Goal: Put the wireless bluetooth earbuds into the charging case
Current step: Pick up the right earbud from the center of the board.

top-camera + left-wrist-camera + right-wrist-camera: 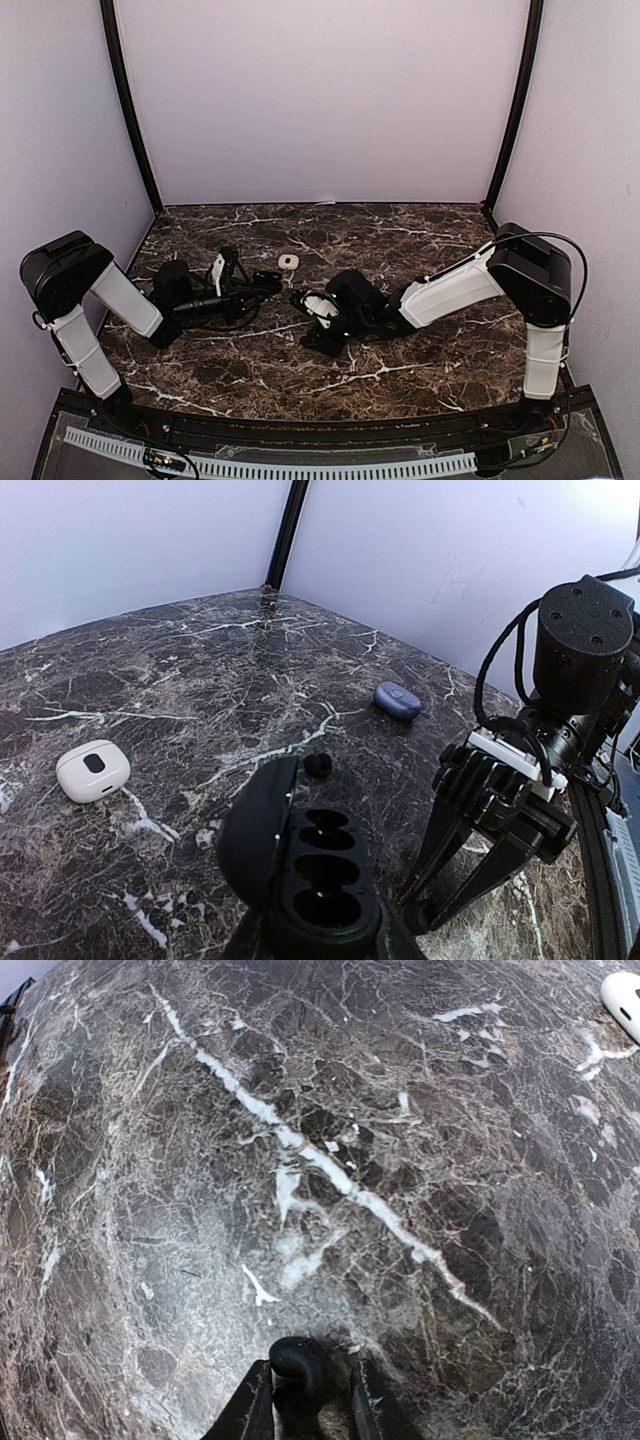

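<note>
Marble tabletop (400, 370), pale walls (320, 100); left gripper (263, 288) tight on black case (320, 880), right gripper (310, 1368) narrow around dark earbud (296, 1357)

The table (200, 670) is showing a polished dark marble look, brown with white veins. The open charging case (322, 885) is looking like smooth matt black plastic. Left of it, the white case (92, 770) is gleaming as glossy plastic. Beyond it, the blue-grey case (397, 700) is showing a satin sheen. Just past its lid, a dark earbud (318, 765) is looking matt and rubbery. To its right, the right gripper (428, 915) is showing ribbed matt black plastic.
</note>
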